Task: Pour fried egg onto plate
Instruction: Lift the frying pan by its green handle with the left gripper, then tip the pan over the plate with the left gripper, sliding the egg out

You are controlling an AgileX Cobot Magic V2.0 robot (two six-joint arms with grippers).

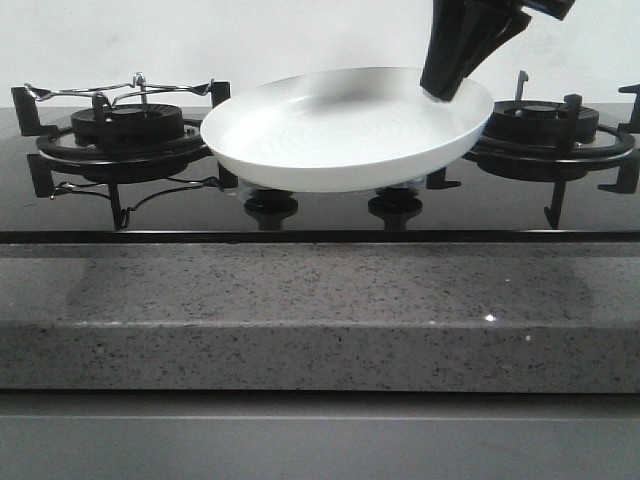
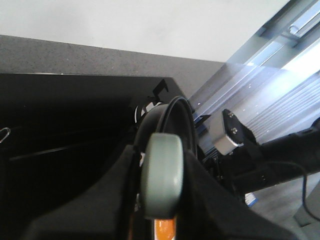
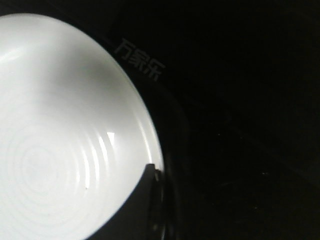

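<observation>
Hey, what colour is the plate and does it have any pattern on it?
Glossy white plate with faint concentric rings inside; clearest in the right wrist view.

Glossy black right arm (image 1: 465,45); black left fingers (image 2: 161,175).

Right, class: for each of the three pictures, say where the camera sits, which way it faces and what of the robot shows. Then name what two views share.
Front view: low before the counter, facing forward at the hob; shows the right gripper on the plate rim.
Left wrist view: on the left wrist, facing across the hob toward the wall; the left gripper fills the foreground.
Right wrist view: on the right wrist, facing down into the plate; one dark finger shows.
Shared: front and right wrist views both show the plate.
</observation>
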